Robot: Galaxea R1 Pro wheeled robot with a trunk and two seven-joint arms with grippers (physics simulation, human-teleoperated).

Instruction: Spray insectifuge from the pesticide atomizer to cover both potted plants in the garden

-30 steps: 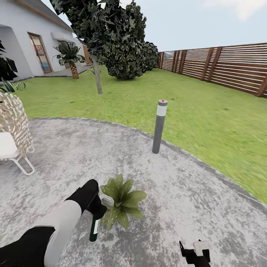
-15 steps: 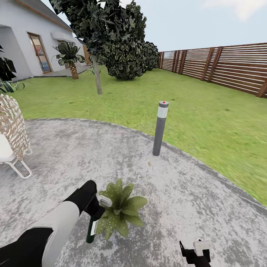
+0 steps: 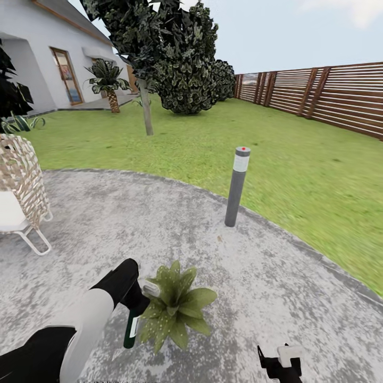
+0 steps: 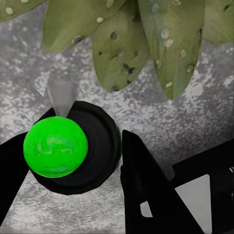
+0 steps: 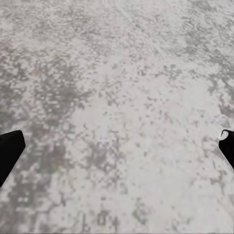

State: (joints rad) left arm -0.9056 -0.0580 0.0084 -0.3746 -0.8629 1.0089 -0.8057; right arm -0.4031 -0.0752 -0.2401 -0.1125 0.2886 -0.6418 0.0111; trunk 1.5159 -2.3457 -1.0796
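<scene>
Paving [image 3: 276,276]; atomizer [image 3: 130,331] top between L fingers [image 3: 139,304]

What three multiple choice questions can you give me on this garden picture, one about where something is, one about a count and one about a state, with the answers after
1. Where does the potted plant stand?
A. on the lawn
B. on the paving
C. on the wicker bench

2. How many grey bollard lights show in the head view?
A. one
B. two
C. three

3. What are the left gripper jaws doing?
A. spread wide over bare paving
B. closed on a leaf
C. closed on the pesticide atomizer

Answers:
1. B, the plant sits on the speckled grey paving, near its middle and away from the grass.
2. A, a single bollard light stands at the paving's edge.
3. C, the head view shows the dark bottle hanging from the left gripper beside the plant, and the left wrist view shows black fingers on either side of it.
</scene>
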